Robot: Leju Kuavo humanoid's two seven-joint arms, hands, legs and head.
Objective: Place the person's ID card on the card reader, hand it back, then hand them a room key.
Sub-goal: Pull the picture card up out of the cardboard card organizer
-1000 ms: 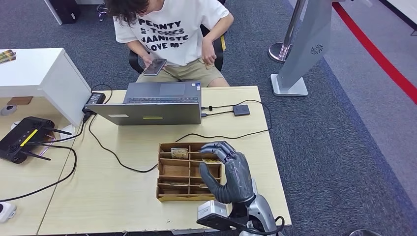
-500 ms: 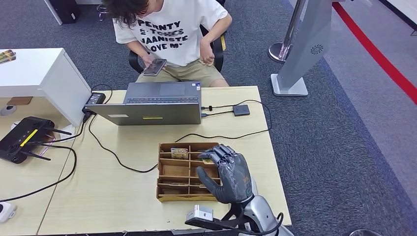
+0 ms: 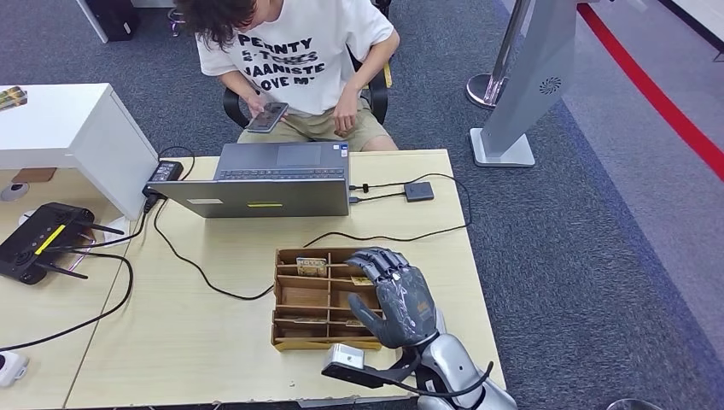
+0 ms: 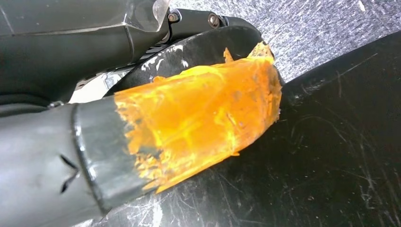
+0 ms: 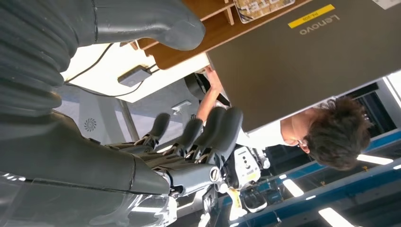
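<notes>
My right hand (image 3: 395, 296) hovers over the right side of a wooden compartment tray (image 3: 294, 320). Its fingers curl down above a card (image 3: 365, 279) and its thumb stands apart, with nothing gripped. In the right wrist view the right hand (image 5: 118, 142) has spread fingers (image 5: 208, 130) with nothing between them. Another patterned card (image 3: 312, 266) lies in the tray's far compartment. The small black card reader (image 3: 418, 190) sits at the far right of the table, wired to the laptop (image 3: 265, 196). My left hand (image 4: 142, 137) shows as a grey thumb with an orange coating; its grip is hidden.
A person (image 3: 294, 51) sits behind the table holding a phone (image 3: 269, 115). Cables (image 3: 196, 265) run across the tabletop. A black router (image 3: 38, 239) lies on the left table. A silver stand (image 3: 521, 94) rises at the right on the carpet.
My right wrist has shifted slightly while the hand stays over the tray. The person's free hand has moved from beside the waist in over the lap.
</notes>
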